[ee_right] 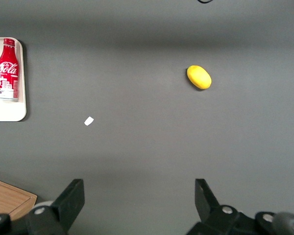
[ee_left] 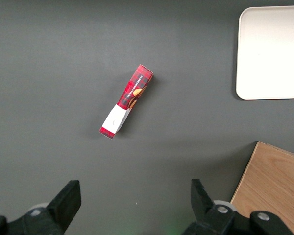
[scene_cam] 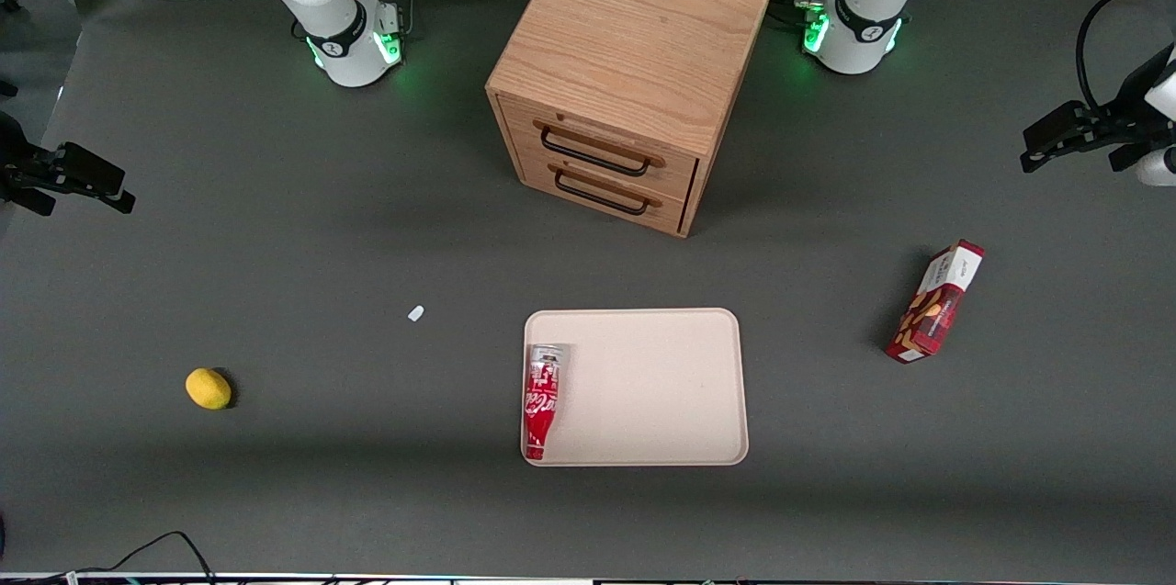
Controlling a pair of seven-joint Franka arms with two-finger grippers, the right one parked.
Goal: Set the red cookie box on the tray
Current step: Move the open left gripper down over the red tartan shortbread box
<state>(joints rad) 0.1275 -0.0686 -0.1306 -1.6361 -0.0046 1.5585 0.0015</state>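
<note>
- I see my gripper [ee_left: 132,203] hanging above the desk [scene_cam: 276,245], jaws spread wide, holding nothing.
- The red cookie box [scene_cam: 934,302] lies on the desk, well apart from the tray [scene_cam: 661,383], toward the working arm's end.

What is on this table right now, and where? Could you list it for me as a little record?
red cookie box: lying on the grey table, toward the working arm's end, off the tray
tray: nearer the front camera than the cabinet
Coca-Cola bottle: lying in the tray, along one edge
wooden drawer cabinet: two drawers, both closed
lemon: toward the parked arm's end
small white scrap: on the table between lemon and tray
tool: open, empty, raised above the table beside the box
</note>
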